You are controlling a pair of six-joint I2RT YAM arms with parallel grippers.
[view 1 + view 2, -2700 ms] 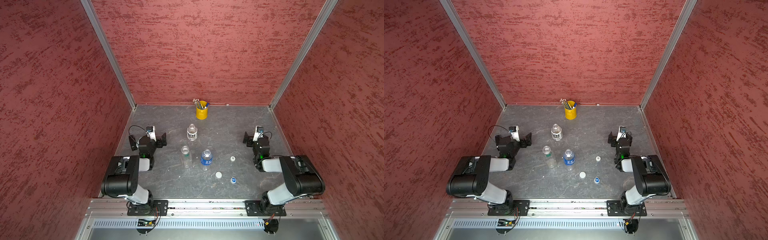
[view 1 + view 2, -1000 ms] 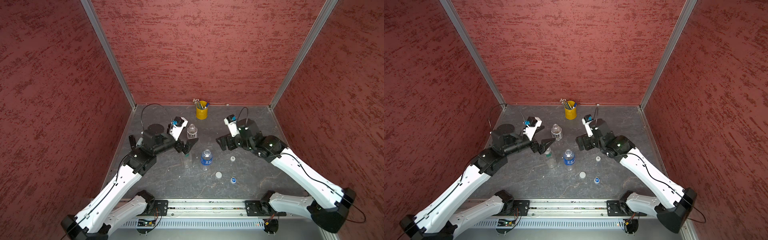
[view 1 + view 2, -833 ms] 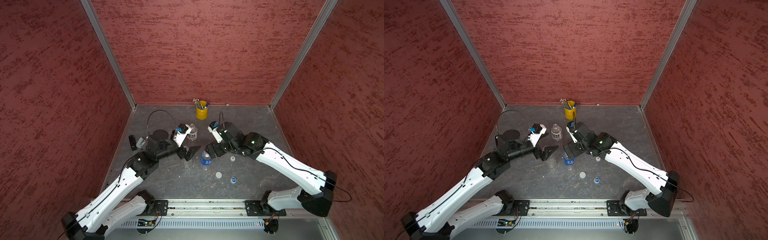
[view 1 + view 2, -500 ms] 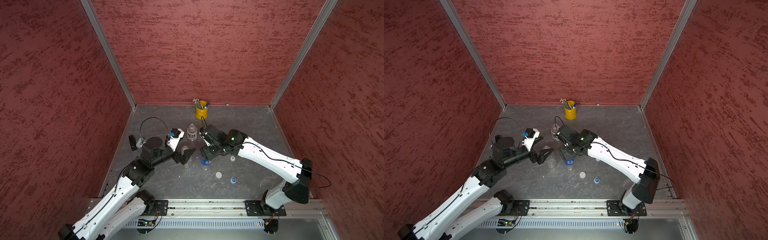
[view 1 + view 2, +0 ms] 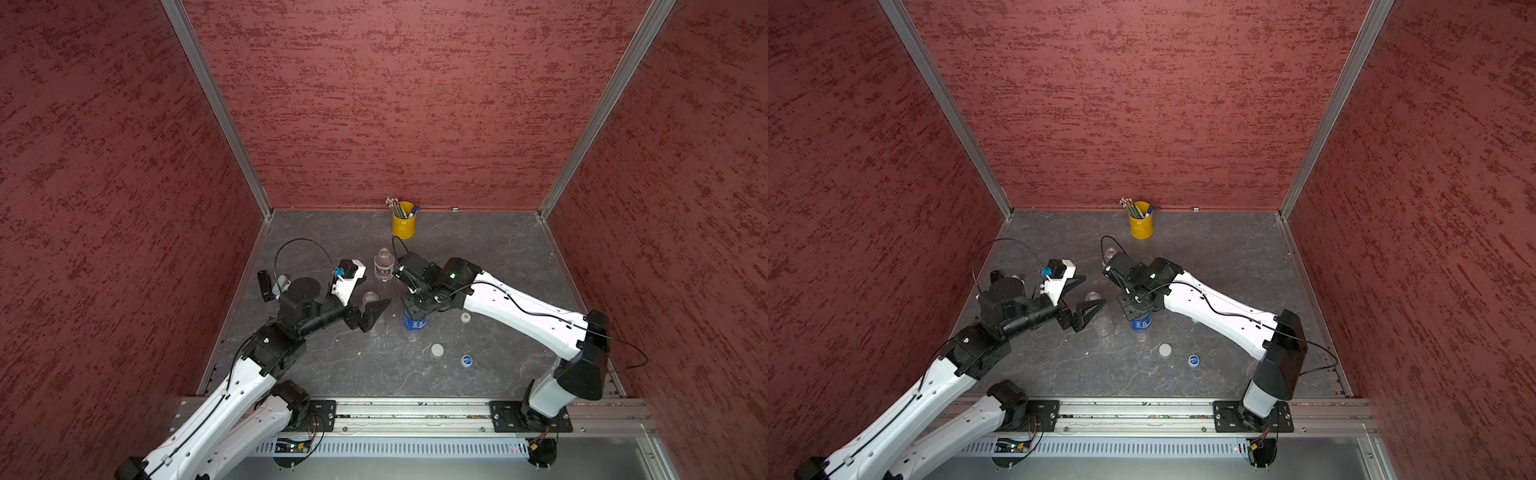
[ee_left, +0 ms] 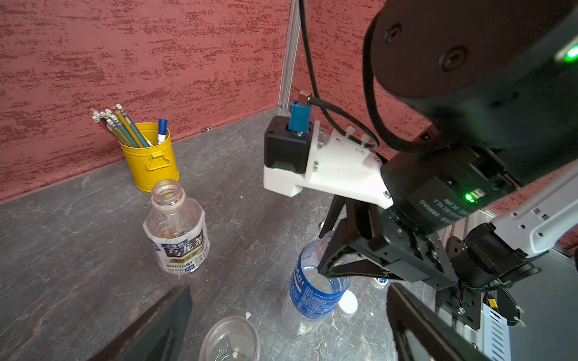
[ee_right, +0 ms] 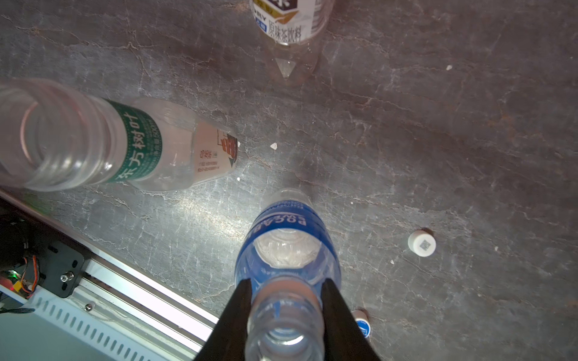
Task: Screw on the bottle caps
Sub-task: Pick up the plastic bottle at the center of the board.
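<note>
The blue-labelled bottle (image 5: 414,323) stands upright and uncapped at mid-table. My right gripper (image 5: 412,308) comes down from above, and in the right wrist view its fingers (image 7: 240,309) press both sides of the bottle's neck (image 7: 284,315). My left gripper (image 5: 369,302) is open, above the clear green-banded bottle (image 6: 230,339), with nothing between its fingers (image 6: 162,322). The white-labelled bottle (image 5: 383,266) stands behind, open-topped. The caps lie loose: a wide white one (image 5: 437,350), a blue-and-white one (image 5: 467,360) and a small white one (image 7: 422,243).
A yellow pencil cup (image 5: 403,220) stands at the back wall. Red walls close in three sides. The metal rail (image 5: 415,415) with both arm bases runs along the front edge. The two arms' wrists are close together above the bottles.
The right arm swung left over the blue-labelled bottle and its jaws closed onto the neck. The left arm reached inward and rose, staying open above the clear bottle.
</note>
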